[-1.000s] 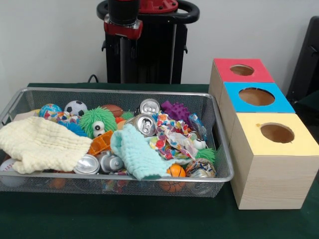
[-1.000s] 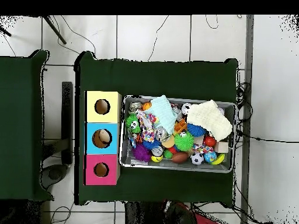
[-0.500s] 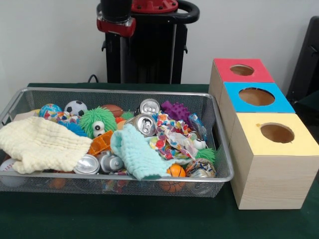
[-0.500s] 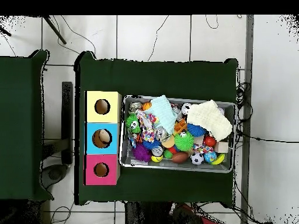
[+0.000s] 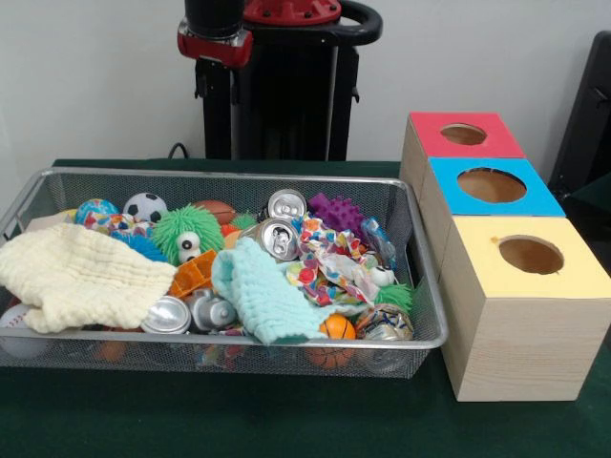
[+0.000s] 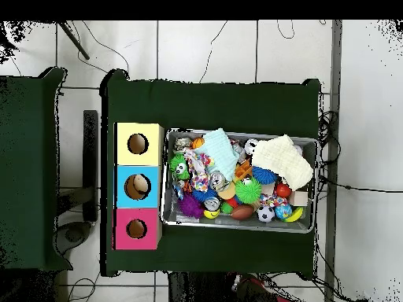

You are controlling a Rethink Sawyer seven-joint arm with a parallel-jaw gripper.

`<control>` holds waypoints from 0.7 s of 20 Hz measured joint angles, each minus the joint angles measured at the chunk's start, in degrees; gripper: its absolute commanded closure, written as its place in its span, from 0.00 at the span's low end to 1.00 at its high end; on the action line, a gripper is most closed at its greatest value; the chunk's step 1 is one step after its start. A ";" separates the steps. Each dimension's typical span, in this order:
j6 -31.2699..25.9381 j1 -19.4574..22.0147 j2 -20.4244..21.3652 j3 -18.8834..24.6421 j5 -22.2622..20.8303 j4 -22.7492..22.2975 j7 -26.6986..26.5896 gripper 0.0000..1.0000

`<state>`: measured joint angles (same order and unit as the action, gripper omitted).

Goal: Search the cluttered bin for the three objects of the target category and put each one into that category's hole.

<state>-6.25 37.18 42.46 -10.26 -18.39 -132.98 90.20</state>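
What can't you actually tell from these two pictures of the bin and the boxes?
- Gripper: in the front view the black fingers are hard to make out against the black stand; overhead shows only dark shapes at the bottom.
- Under the yellow cloth and the mint cloth: both views, anything beneath is covered.
- Inside the red box and yellow box: holes show only part of the inside in both views.
- Bin bottom layer: buried under toys and cans.
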 measured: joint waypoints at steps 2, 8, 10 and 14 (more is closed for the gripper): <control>0.00 -0.05 -0.01 0.00 0.00 0.00 0.00 0.00; 0.00 -0.95 -1.43 0.05 0.01 0.01 0.00 0.00; 0.00 -1.37 -2.09 0.06 0.01 0.02 0.00 0.00; 0.19 -2.16 -4.10 0.12 0.02 0.02 0.00 0.00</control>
<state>-6.06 35.02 38.36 -10.14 -18.37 -132.95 90.20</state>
